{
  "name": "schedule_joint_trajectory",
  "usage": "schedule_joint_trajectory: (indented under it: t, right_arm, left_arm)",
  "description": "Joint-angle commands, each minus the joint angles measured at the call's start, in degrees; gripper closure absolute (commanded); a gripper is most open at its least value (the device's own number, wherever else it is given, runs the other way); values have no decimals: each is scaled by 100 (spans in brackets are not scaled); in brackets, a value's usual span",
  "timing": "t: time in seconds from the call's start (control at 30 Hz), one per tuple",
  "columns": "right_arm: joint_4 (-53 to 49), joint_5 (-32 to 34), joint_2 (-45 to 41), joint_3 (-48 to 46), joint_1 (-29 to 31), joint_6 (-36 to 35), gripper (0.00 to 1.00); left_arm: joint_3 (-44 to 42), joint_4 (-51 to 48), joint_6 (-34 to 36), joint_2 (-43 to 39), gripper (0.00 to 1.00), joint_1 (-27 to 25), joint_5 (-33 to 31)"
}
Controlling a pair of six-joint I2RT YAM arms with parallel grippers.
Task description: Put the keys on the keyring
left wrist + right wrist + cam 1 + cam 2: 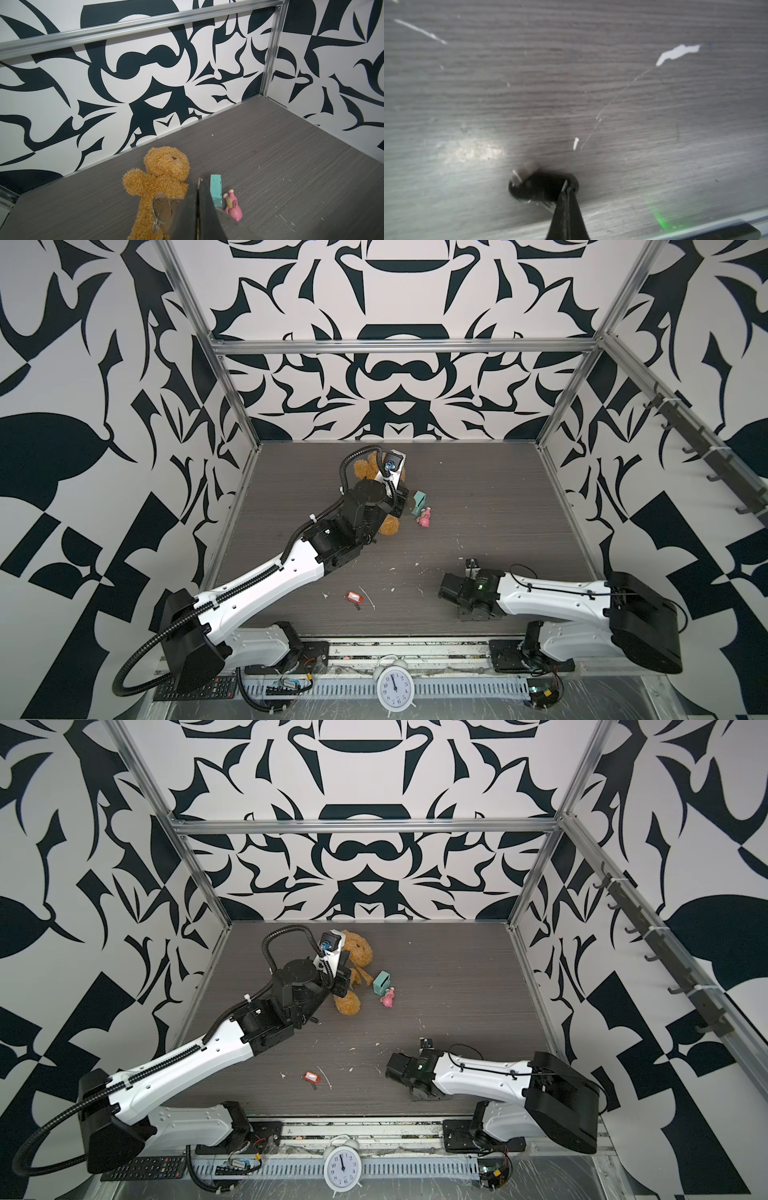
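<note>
In the left wrist view my left gripper [199,183] is shut on the grey strap [228,225] with dotted edges. The silver keyring [153,207] hangs beside the fingers, above the teddy bear. In both top views that gripper [397,508] hovers over the bear at mid-table. A red key tag [354,596] with a white window lies alone near the front edge. In the right wrist view my right gripper [566,187] is shut on one end of the black fob [535,187], which rests on the table. The right wrist [469,589] hides that gripper and the fob in the top views.
A tan teddy bear [365,468] lies under the left arm, with a teal box [419,504] and a pink toy [424,518] beside it. White scraps dot the grey table [498,510]. A remote control [195,689] and an alarm clock [393,686] sit off its front.
</note>
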Motion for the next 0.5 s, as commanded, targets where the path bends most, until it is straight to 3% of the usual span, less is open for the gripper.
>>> schedule_joint_trajectory:
  t: [0.0, 0.47]
  right_arm:
    - [219, 147, 136, -60, -188, -197, 100]
    - [371, 607, -241, 48, -794, -628, 100]
  left_arm:
    - [-56, 259, 7, -91, 100, 30, -70]
    - [-62, 337, 197, -78, 100, 56, 81]
